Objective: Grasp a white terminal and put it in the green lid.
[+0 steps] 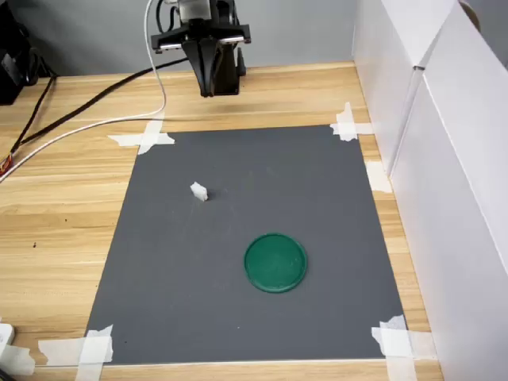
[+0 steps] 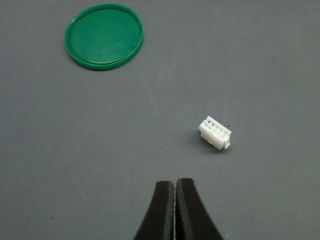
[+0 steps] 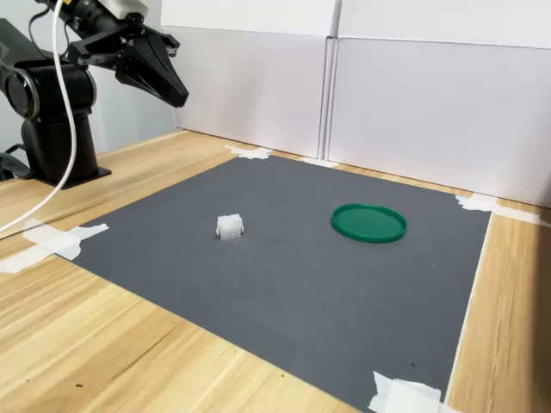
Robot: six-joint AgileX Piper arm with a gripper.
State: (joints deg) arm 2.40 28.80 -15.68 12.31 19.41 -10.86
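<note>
On the grey mat (image 1: 182, 309), nearer its far edge by the arm, the white terminal (image 1: 198, 191) lay alone, well apart from the empty green lid (image 1: 275, 262). High above, the gripper (image 2: 175, 197) was pressed shut, holding nothing. Nothing was done yet; grabbing and dropping were both left.

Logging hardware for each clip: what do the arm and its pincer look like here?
A black arm on a black base. The pincer has two slim black tapered fingers with ribbed inner faces. A white cable and black cables trail over the wooden table.
</note>
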